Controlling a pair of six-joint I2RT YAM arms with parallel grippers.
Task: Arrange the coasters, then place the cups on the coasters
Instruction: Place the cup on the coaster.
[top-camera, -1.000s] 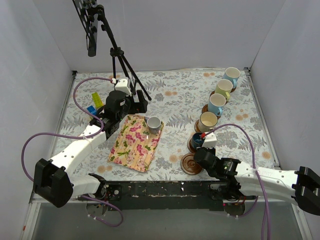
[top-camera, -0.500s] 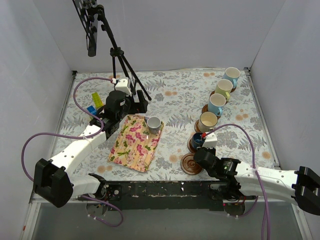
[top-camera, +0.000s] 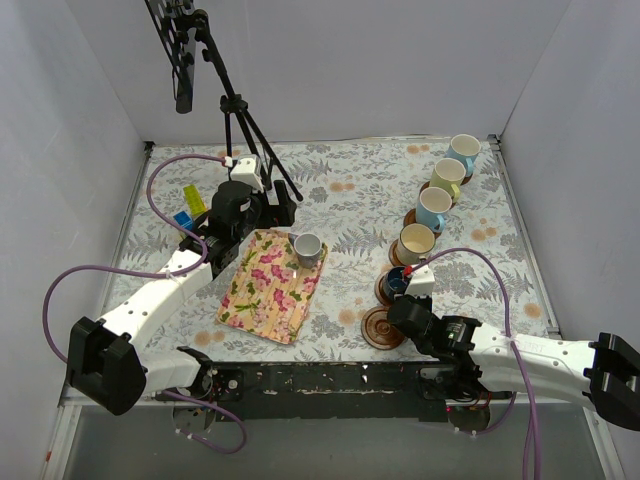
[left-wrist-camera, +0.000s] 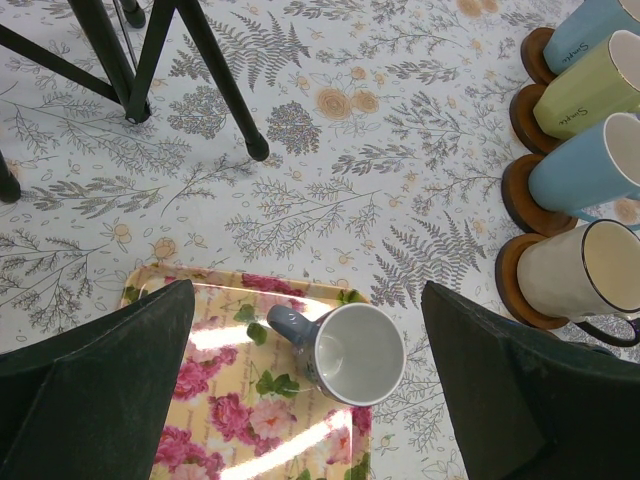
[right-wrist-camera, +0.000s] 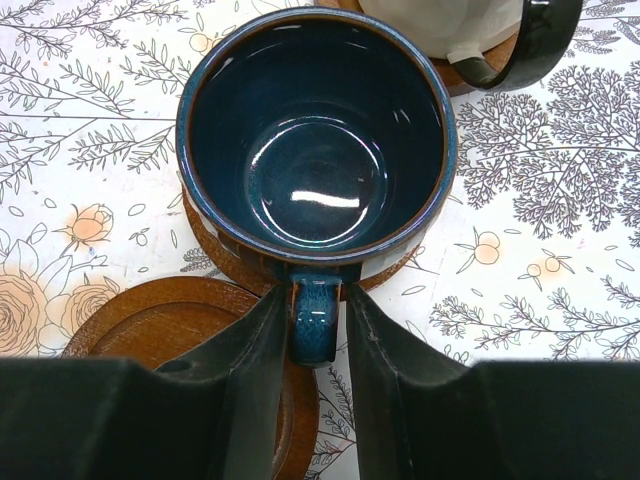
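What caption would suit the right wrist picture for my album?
Navy cup on its coaster, handle flanked by the right gripper.

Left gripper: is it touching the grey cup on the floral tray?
Apart. The left wrist view shows the left gripper wide open, fingers well clear of the grey cup on both sides, tray visible between.

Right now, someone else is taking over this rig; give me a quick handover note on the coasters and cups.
Left gripper: wide open above the grey cup on the floral tray.
Right gripper: jaws slightly parted around the handle of the navy cup, which sits on a coaster.
Done: four more cups on coasters along the right.
To do: grey cup onto the empty coaster nearest the arms.
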